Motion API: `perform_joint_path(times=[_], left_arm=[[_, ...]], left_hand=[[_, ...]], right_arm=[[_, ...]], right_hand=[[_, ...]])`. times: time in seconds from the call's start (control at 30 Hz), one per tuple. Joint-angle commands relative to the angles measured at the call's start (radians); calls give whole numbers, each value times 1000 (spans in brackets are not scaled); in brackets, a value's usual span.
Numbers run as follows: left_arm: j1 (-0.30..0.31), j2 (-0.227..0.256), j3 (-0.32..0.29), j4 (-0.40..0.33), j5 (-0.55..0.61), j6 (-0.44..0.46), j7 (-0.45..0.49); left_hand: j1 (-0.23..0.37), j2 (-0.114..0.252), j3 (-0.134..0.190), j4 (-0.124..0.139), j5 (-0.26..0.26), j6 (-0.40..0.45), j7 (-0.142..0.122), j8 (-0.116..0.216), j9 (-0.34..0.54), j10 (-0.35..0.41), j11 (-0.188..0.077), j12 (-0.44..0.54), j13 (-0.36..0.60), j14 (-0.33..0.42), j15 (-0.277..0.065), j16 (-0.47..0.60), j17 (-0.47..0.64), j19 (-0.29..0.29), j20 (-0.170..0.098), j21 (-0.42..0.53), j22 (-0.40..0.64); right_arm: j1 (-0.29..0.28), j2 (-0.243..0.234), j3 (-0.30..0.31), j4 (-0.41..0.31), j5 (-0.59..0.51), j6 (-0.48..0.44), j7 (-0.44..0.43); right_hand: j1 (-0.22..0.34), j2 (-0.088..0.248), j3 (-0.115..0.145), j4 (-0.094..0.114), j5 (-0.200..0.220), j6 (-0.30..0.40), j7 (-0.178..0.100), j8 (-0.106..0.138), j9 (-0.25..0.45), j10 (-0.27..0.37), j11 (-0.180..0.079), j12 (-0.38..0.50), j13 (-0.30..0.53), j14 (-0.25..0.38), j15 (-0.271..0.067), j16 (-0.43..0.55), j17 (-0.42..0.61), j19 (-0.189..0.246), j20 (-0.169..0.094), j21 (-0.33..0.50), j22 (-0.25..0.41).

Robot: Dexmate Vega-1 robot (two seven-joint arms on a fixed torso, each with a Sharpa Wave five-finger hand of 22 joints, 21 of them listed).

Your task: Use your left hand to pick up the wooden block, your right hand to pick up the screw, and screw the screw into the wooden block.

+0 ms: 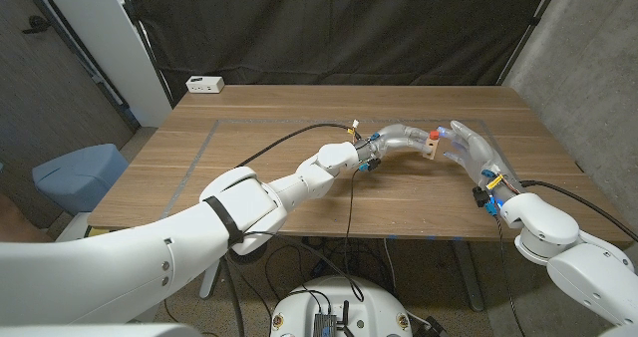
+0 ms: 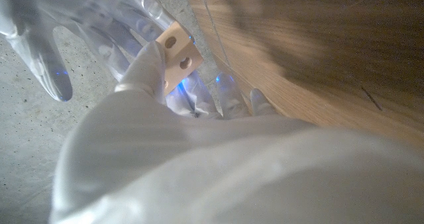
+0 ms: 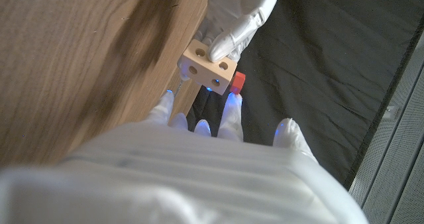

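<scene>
I'm working in a lab test bay. Black curtains (image 1: 329, 28) hang behind my wooden table (image 1: 279, 128). Cables (image 1: 299, 267) trail over bare concrete floor (image 1: 40, 98).

Black curtain (image 1: 339, 28) is hanging behind the brown wooden table (image 1: 299, 148), grey concrete wall (image 1: 583, 68) standing alongside, blue chair (image 1: 75, 172) sitting nearby.

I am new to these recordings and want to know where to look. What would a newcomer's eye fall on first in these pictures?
First, the two white hands meeting above the table's right half: the left hand holds a small wooden block with holes in its faces, and the right hand reaches up to it. Next, a red screw head showing at the block. A white box sits at the table's far left corner.
</scene>
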Motion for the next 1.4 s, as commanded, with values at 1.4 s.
perform_joint_path(times=[1.4], left_arm=[[-23,-4,3,17,-18,68,9]], left_hand=[[-78,89,72,74,5,74,31,9,6,11,1,34,5,10,-55,4,1,5,5,7,4]], right_arm=[[37,-15,-35,8,23,-21,-14]], right_hand=[[3,8,4,0,4,153,45,24,3,104,-10,21,2,43,-17,15,-2,32,-10,12,1]])
